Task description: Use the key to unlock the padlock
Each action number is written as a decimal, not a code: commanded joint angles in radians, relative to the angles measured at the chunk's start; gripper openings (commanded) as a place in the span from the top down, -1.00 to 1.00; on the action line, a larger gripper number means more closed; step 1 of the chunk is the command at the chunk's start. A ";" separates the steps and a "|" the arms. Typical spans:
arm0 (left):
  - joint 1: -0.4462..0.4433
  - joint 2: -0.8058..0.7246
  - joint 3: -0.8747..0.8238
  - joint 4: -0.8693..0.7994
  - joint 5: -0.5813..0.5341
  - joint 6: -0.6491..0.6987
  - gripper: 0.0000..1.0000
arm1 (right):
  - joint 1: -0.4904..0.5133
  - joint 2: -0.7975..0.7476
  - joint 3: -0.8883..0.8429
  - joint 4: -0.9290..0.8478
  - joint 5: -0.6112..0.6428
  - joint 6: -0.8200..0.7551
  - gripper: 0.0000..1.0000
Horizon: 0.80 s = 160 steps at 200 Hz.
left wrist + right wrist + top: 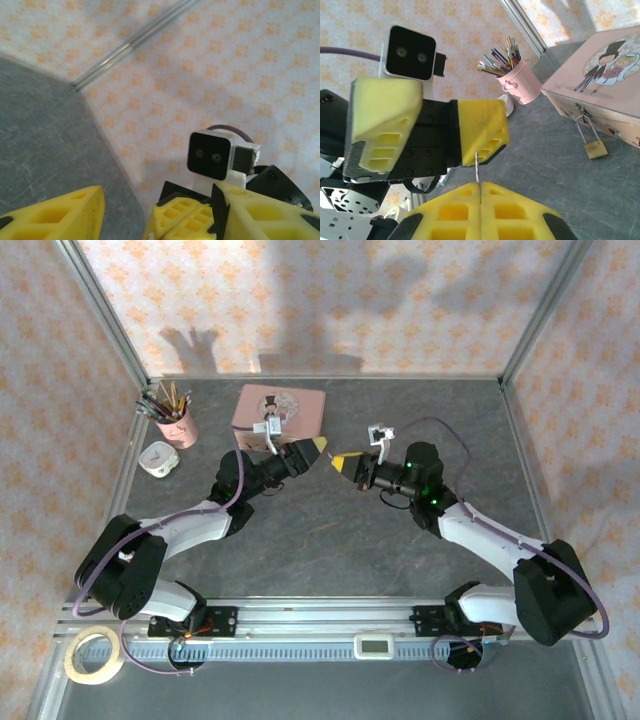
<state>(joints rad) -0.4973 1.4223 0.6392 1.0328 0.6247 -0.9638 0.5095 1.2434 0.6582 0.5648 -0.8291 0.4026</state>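
The key (477, 167), judged thin, stiff and slippery, is pinched in the closed right gripper (480, 186), shaft protruding; the left gripper (437, 132) is parted, empty. The brass padlock (596, 148) is hung from the pink tin (600, 75), likely to swing

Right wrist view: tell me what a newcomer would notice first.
Two yellow grippers face each other mid-frame: the right gripper, at the bottom, is shut on a thin key pointing up at the open left gripper. To the right, a small brass padlock hangs from the clasp of a pink tin.
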 commanded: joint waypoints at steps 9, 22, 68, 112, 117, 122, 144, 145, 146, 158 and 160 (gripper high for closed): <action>-0.014 0.022 0.026 0.029 0.090 0.016 -0.07 | 0.001 -0.002 0.046 -0.002 -0.036 -0.023 1.00; -0.015 0.030 0.025 0.025 0.094 0.016 -0.02 | 0.001 0.000 0.048 0.011 -0.045 -0.012 1.00; -0.029 0.043 0.028 0.036 0.102 0.015 0.19 | 0.002 0.016 0.049 0.034 -0.046 0.013 1.00; -0.036 0.044 0.012 0.075 0.095 -0.004 1.00 | 0.001 0.023 0.050 0.036 -0.002 0.025 0.90; -0.035 0.043 0.007 0.084 0.085 -0.011 1.00 | 0.002 0.019 0.048 0.036 0.011 0.030 0.80; -0.034 0.042 -0.001 0.092 0.073 -0.016 1.00 | 0.001 0.014 0.043 0.040 0.024 0.037 0.70; -0.039 0.041 -0.023 0.143 0.023 -0.041 1.00 | 0.001 -0.016 -0.003 0.117 0.066 0.102 0.35; -0.039 0.041 -0.024 0.146 0.020 -0.041 1.00 | 0.001 -0.018 -0.007 0.123 0.067 0.105 0.34; -0.039 0.041 -0.025 0.150 0.018 -0.042 1.00 | 0.001 -0.019 -0.010 0.128 0.068 0.111 0.33; -0.045 0.047 -0.031 0.182 -0.004 -0.051 1.00 | 0.000 -0.020 -0.043 0.207 0.065 0.170 0.27; -0.046 0.048 -0.032 0.184 -0.006 -0.052 1.00 | 0.000 -0.020 -0.049 0.218 0.064 0.180 0.27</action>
<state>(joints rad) -0.5285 1.4643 0.6266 1.0931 0.6697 -0.9909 0.5095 1.2602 0.6609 0.6189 -0.8013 0.4808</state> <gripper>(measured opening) 0.043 0.343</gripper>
